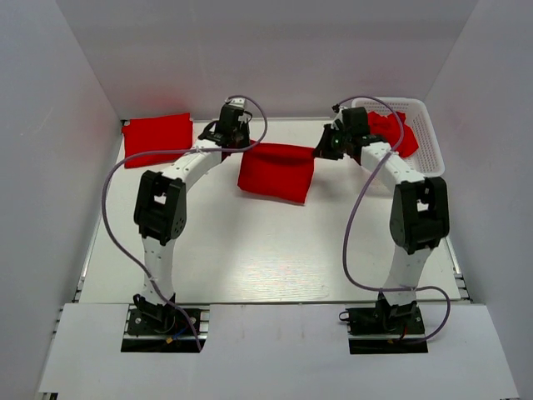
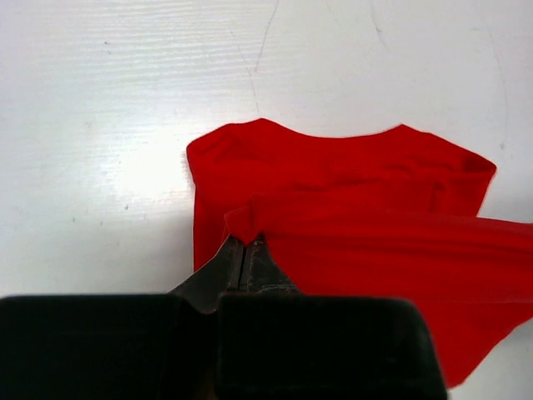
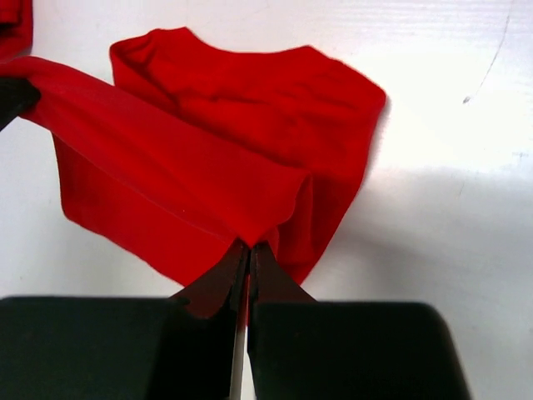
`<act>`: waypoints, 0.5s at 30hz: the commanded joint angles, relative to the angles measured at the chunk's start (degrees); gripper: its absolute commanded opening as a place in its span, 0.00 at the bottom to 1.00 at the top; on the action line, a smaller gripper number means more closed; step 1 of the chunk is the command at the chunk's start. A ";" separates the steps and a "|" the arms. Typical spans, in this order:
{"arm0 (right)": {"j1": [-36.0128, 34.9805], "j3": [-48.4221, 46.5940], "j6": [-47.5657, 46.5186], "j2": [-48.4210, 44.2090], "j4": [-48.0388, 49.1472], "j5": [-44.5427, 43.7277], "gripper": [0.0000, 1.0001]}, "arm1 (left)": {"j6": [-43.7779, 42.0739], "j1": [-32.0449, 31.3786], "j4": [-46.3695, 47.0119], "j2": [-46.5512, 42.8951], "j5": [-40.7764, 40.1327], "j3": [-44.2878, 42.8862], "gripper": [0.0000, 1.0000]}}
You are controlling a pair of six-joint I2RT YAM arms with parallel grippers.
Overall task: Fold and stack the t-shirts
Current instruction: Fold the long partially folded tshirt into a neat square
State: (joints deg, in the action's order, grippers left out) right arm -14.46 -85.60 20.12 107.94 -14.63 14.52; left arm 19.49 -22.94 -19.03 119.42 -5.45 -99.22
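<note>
A bright red t-shirt (image 1: pixel 276 171) hangs stretched between my two grippers above the middle of the white table, its lower part resting on the surface. My left gripper (image 1: pixel 236 143) is shut on its left upper corner; the pinched cloth (image 2: pixel 243 218) shows at the fingertips. My right gripper (image 1: pixel 325 150) is shut on the right upper corner, where a fold of t-shirt (image 3: pixel 250 225) bunches at the tips. A folded red t-shirt (image 1: pixel 156 137) lies flat at the far left. More red t-shirts (image 1: pixel 391 129) lie crumpled in the basket.
A white plastic lattice basket (image 1: pixel 426 137) stands at the far right corner, close behind my right arm. White walls enclose the table (image 1: pixel 250 250) on three sides. Purple cables loop from both arms.
</note>
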 commanded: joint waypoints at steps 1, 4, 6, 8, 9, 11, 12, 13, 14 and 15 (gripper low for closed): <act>2.24 -5.71 0.09 3.93 -1.54 0.06 0.00 | -1.12 2.37 -0.66 3.35 -1.15 -5.88 0.00; 2.77 -8.79 2.02 9.11 -1.45 -2.03 0.00 | -2.70 2.90 2.14 7.66 1.76 -9.05 0.15; 3.12 -13.17 3.96 11.14 -1.45 -2.05 0.09 | -3.23 2.90 2.15 9.69 3.60 -12.55 0.26; 3.38 -15.55 4.58 14.13 -1.45 -0.65 0.57 | -3.23 3.51 0.93 11.18 5.01 -14.85 1.00; 3.47 -17.56 3.97 14.75 -1.45 0.23 0.90 | -3.23 3.51 0.92 11.19 5.01 -15.65 1.00; 3.39 -20.12 3.27 15.54 -1.19 1.64 0.90 | -4.71 4.04 0.92 11.19 5.89 -15.65 1.00; 3.30 -20.30 2.56 14.85 -0.75 2.08 0.90 | -5.42 4.04 1.44 10.67 6.68 -15.65 1.00; 3.21 -20.04 2.30 14.41 -0.23 1.83 0.90 | -6.12 4.04 1.45 9.79 6.68 -15.04 1.00; 3.21 -18.21 1.94 12.92 0.48 1.91 0.90 | -6.74 4.04 1.45 9.78 7.47 -15.04 1.00; 3.21 -17.33 1.77 11.17 1.27 1.91 0.90 | -6.74 4.04 0.67 9.09 8.34 -14.17 1.00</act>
State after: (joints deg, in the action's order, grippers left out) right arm -11.00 -102.19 23.31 124.01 -15.94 15.16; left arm 14.98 -19.11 -17.96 133.14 0.08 -111.98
